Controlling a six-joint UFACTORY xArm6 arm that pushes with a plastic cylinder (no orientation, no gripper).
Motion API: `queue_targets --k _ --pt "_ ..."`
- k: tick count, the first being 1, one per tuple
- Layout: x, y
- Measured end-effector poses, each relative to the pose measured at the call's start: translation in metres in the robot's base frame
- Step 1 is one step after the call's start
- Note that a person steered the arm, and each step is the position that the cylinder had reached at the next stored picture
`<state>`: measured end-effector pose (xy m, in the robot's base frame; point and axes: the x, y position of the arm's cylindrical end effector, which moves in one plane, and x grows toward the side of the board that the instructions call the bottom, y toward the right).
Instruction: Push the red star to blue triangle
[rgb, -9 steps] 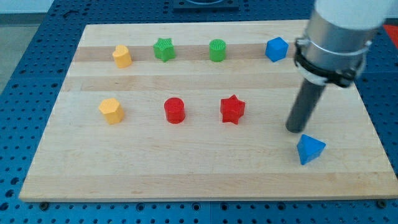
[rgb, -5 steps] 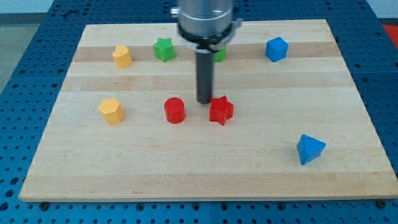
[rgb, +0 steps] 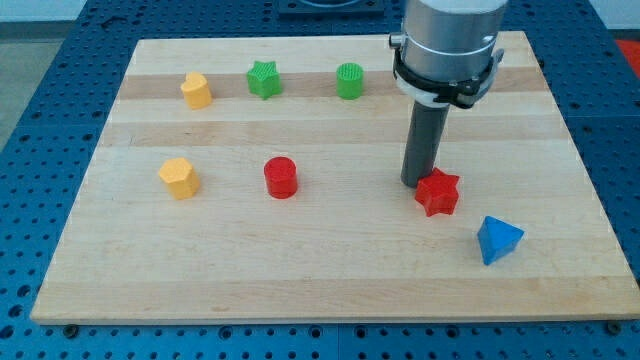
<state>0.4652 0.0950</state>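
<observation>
The red star (rgb: 438, 192) lies on the wooden board (rgb: 330, 280), right of centre. The blue triangle (rgb: 498, 240) lies a short way to its lower right, with a small gap between them. My tip (rgb: 417, 182) touches the red star's upper left side. The rod rises from there to the arm's grey end at the view's top.
A red cylinder (rgb: 281, 177) and a yellow block (rgb: 180, 178) lie in the middle row to the left. A yellow block (rgb: 196, 90), a green star (rgb: 263, 78) and a green cylinder (rgb: 349, 80) lie along the top row. The arm hides the top right.
My tip swept from the blue triangle to the left of the red star, then pushed the star right and slightly down toward the blue triangle. The blue cube at top right is now hidden.
</observation>
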Motion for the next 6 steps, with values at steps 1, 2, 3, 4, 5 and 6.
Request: queue_targets --k 1,2,3,4,5,6 --pt "0.003 0.001" --pt "0.012 0.005" --pt "0.0 -0.017" --pt "0.003 -0.033" --pt "0.017 -0.033" --pt "0.025 -0.025"
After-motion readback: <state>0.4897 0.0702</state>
